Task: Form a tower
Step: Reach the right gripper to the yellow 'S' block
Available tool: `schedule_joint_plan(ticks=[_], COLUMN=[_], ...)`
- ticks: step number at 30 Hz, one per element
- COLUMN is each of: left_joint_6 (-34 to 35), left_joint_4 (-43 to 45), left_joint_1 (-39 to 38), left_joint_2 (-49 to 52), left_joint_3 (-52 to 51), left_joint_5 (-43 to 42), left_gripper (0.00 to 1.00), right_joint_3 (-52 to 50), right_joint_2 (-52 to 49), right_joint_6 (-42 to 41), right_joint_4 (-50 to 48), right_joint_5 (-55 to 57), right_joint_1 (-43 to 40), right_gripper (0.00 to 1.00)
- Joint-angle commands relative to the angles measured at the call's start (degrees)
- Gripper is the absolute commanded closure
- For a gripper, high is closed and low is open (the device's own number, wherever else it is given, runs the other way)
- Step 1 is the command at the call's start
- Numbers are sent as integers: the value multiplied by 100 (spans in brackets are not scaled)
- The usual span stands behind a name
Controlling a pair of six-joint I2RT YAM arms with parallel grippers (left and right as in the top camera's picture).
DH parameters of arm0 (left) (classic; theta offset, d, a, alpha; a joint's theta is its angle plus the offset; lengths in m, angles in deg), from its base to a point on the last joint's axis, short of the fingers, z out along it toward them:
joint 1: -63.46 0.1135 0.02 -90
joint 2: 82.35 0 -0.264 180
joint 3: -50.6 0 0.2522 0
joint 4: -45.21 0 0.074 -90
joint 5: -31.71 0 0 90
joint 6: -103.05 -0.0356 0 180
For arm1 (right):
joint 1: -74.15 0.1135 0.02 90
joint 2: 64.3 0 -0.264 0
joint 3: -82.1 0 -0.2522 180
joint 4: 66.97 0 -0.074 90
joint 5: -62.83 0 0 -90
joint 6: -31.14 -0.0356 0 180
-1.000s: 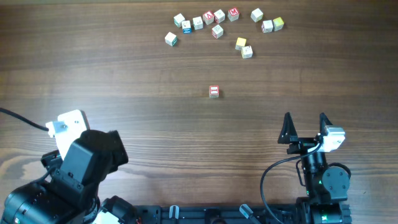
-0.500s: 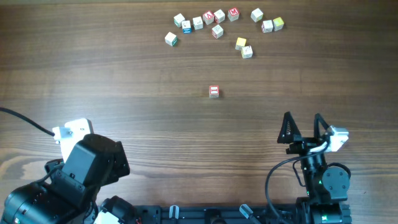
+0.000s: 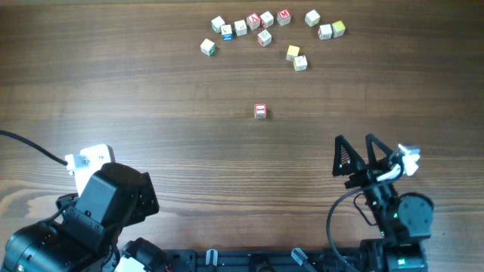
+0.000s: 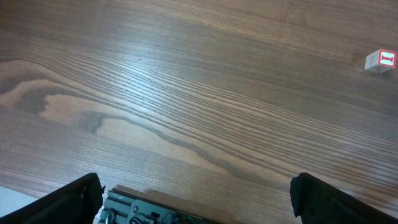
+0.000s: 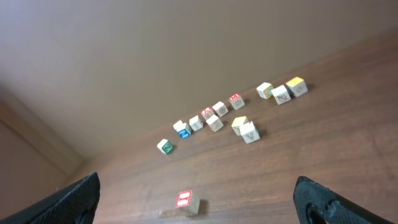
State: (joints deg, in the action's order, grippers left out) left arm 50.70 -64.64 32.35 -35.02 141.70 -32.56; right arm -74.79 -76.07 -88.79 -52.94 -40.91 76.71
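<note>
Overhead view: a dark wooden table (image 3: 136,83) with small wooden letter cubes (image 3: 264,37) scattered along its far edge, lying singly or side by side, none resting on another that I can see. No tower stands yet. One red-marked cube (image 3: 260,111) sits alone near the middle of the table, well apart from the rest. It also appears low in the right wrist view (image 5: 187,201) and at the far right edge of the left wrist view (image 4: 380,60). Among the far group, a yellow-topped cube (image 3: 293,52) sits just beside a cream one.

The left arm rests at the near edge and the right arm is moving, both well away from every cube. The left gripper (image 4: 196,196) has its jaws spread wide and empty, the dark fingers showing at the two lower corners of its own camera. The right gripper (image 3: 358,155) is likewise released, holding nothing, its two black fingers pointing towards the cubes.

The cubes look light, rigid and not fragile, with smooth painted faces that may slip under a skewed pinch. Each would probably best be taken on two opposite flat sides, squarely and near mid-height, leaving the top and bottom faces free for stacking. The lone cube has room for fingers all round, whereas the crowded ones offer little.
</note>
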Motion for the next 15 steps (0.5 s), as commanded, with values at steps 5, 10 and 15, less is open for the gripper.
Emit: schedule_joint_plan(ticks=[5,10,15], left_joint_6=[55,55,55], left_joint_4=[2,2,2], left_joint_1=[26,26,26], left_joint_2=[-2,-2,-2], left_joint_3=[-9,-11,-9], left_joint_5=[-22,-22,-22], left_gripper=[0,0,0], right_joint_3=[2402,4601,5416], right_joint_2=[-2769,-4933,-6284], right_joint_6=[717,715,538], right_joint_4=[986,2728,2837], right_joint_5=[-273,-538,-1652], right_joint_1=[-24,-24,-24], right_gripper=[0,0,0])
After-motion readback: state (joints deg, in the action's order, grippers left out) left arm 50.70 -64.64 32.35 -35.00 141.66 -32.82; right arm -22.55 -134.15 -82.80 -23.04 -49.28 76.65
